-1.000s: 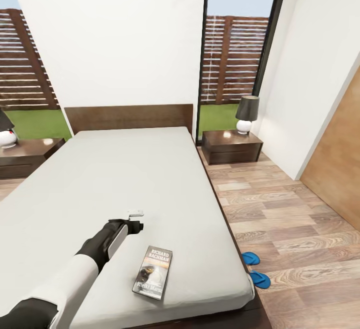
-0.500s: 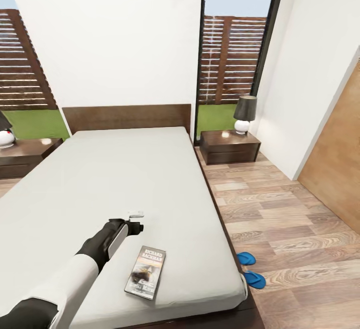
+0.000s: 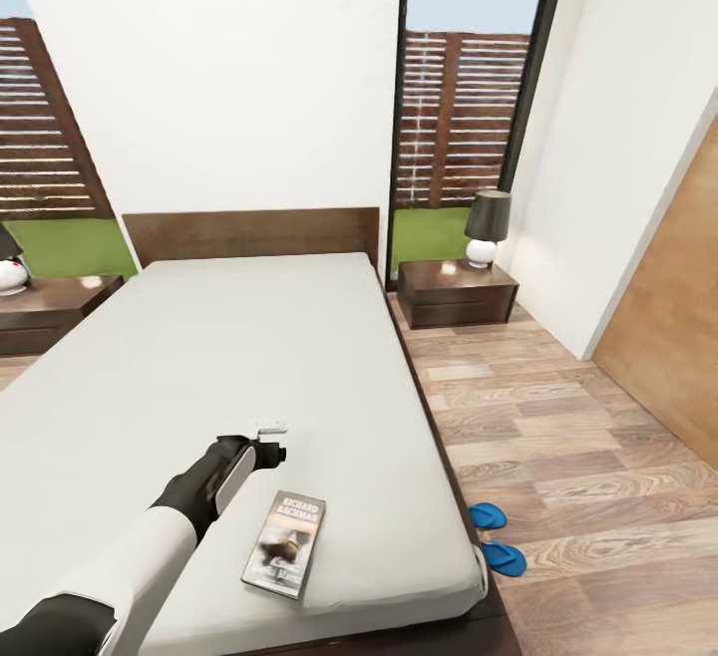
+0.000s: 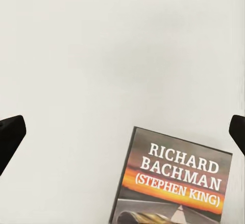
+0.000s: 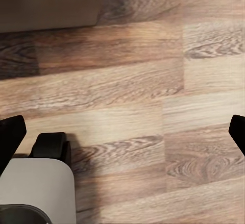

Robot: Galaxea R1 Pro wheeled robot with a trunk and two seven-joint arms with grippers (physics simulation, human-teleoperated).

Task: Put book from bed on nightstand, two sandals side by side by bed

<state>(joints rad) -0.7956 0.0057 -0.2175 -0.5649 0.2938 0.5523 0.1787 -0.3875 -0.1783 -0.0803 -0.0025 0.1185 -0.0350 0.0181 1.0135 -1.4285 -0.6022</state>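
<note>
Left gripper [image 3: 267, 440]: fingers apart, holding nothing, poised over the mattress just beyond the book.
Right gripper [image 5: 122, 132]: fingers wide apart — above bare plank floor [image 5: 153, 91].
Book [image 3: 284, 543]: flat on the bed [image 3: 249, 357], near its foot, right side.
Sandals [image 3: 497, 538]: on the floor, right of the bed's near corner.
Nightstand [image 3: 457, 293]: far right, beside the headboard — a lamp [image 3: 487, 227] on top.
Room: white walls, tall windows, slatted fence outside.

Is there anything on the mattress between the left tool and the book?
No. In the head view only bare grey mattress lies between the left tool and the book; the left wrist view agrees.
</note>
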